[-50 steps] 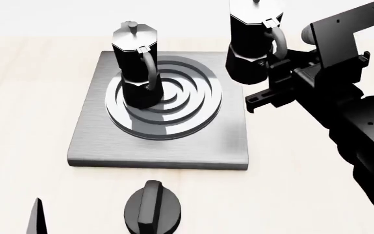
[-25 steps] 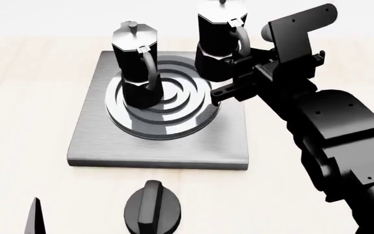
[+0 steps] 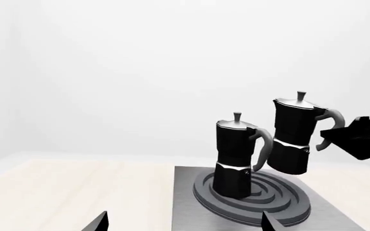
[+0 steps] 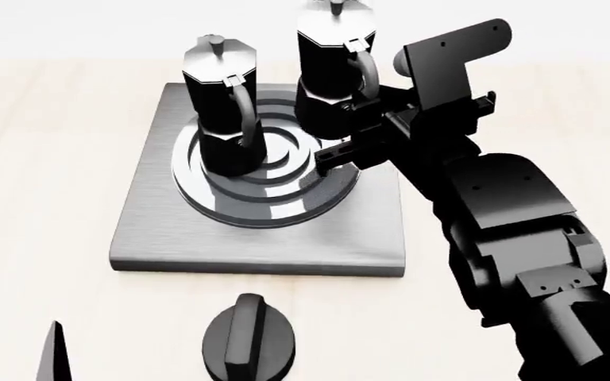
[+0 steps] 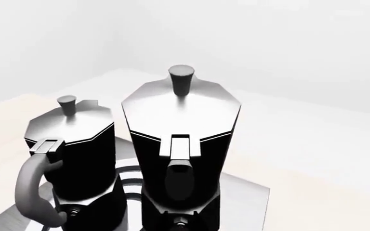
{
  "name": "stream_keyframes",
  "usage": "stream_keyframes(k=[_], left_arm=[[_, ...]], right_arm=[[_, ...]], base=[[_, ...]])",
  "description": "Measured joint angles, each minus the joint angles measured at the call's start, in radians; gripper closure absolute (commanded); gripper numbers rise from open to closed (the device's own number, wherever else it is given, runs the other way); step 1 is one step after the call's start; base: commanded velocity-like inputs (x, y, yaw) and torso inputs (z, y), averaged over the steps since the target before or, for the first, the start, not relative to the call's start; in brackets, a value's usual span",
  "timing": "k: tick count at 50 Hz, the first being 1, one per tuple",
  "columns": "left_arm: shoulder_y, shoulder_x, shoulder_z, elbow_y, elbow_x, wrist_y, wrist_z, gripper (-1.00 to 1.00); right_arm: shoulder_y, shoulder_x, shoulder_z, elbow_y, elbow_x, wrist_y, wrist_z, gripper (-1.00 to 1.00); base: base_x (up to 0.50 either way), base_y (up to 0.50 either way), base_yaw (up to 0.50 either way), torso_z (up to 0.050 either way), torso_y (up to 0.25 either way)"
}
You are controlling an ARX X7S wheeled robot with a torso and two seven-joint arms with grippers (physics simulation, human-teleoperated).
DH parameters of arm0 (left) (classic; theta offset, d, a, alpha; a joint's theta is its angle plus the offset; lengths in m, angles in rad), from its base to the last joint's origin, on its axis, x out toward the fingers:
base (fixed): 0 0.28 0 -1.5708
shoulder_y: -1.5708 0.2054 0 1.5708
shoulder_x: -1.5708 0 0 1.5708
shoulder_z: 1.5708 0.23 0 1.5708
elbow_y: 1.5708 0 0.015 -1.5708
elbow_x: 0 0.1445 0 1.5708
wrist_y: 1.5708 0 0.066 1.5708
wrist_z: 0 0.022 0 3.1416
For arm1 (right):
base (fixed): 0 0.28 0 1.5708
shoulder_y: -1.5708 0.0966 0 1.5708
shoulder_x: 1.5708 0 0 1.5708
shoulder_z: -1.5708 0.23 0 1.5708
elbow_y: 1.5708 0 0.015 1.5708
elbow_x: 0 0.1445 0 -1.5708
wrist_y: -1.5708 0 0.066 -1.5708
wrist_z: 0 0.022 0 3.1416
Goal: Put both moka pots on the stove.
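Observation:
One moka pot (image 4: 220,111) stands upright on the ringed burner of the stove (image 4: 156,230). My right gripper (image 4: 360,119) is shut on the handle of the second moka pot (image 4: 332,71) and holds it upright in the air over the burner's far right part, close beside the first pot. The left wrist view shows the held pot (image 3: 294,139) clear above the stove (image 3: 188,202), next to the standing pot (image 3: 236,159). The right wrist view shows the held pot (image 5: 181,144) close up and the other pot (image 5: 75,154) beside it. My left gripper (image 3: 185,227) is open and empty, in front of the stove.
A squat black round knob with a ridge (image 4: 250,341) sits on the pale wooden table in front of the stove. One left fingertip (image 4: 53,357) shows at the bottom left of the head view. Bare table (image 4: 40,159) lies left of the stove.
My right arm has moved left with the second pot, from beside the stove's right edge to over the burner. The first pot and the left gripper have not moved.

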Motion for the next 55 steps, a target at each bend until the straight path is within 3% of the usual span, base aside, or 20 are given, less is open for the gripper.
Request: stream_keyframes(k=[34,55], left_arm=[[0.005,-0.010,0.001,0.014,-0.006,0.005,-0.007,-1.00],[0.005,-0.015,0.002,0.021,-0.010,0.004,-0.012,-1.00]], right_arm=[[-0.045,-0.116,0.020,0.149,-0.014,-0.058,-0.035,1.00],[-0.090,-0.158,0.105,0.212,-0.080,-0.085,-0.060,1.00]], base=[[0.00,0.00,0.00,0.000,0.001],[0.00,0.00,0.00,0.000,0.001]])
